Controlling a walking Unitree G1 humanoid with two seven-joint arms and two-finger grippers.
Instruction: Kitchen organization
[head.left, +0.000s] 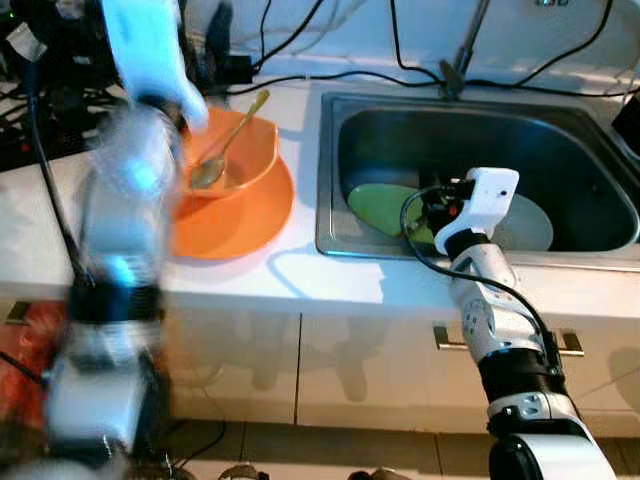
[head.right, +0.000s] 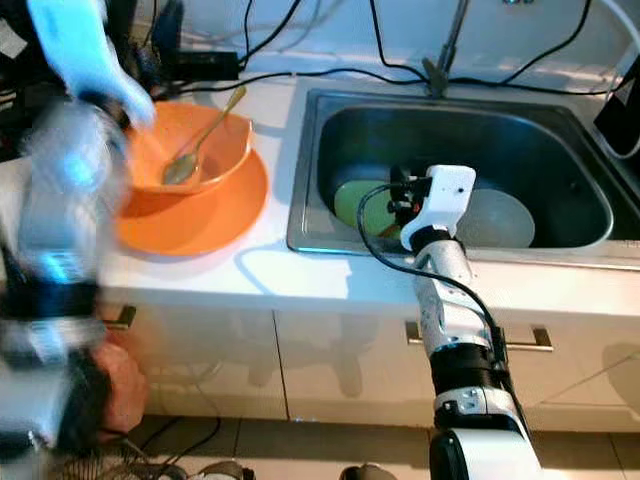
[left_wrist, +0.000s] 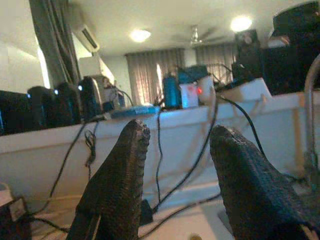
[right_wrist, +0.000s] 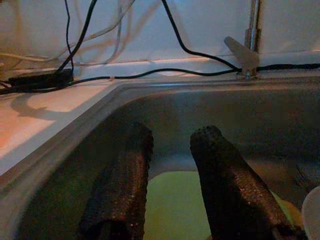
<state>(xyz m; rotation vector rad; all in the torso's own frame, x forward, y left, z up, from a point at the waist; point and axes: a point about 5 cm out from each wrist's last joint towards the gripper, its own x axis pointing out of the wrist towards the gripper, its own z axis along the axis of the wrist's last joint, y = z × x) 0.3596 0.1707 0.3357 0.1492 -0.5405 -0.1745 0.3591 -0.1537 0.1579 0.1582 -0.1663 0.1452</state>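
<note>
the right gripper (right_wrist: 170, 185) hangs open and empty inside the sink (head.left: 480, 110), just above the green plate (right_wrist: 175, 205) that lies flat on the bottom beside a white plate (head.left: 530, 225). the green plate is probably stiff, light and slippery when wet; take it by the rim. the left gripper (left_wrist: 175, 175) is open, raised near the orange bowl (head.left: 235, 150).

Head cameras look down on the sink (head.left: 480, 170); wrist cameras look along their fingers.
</note>
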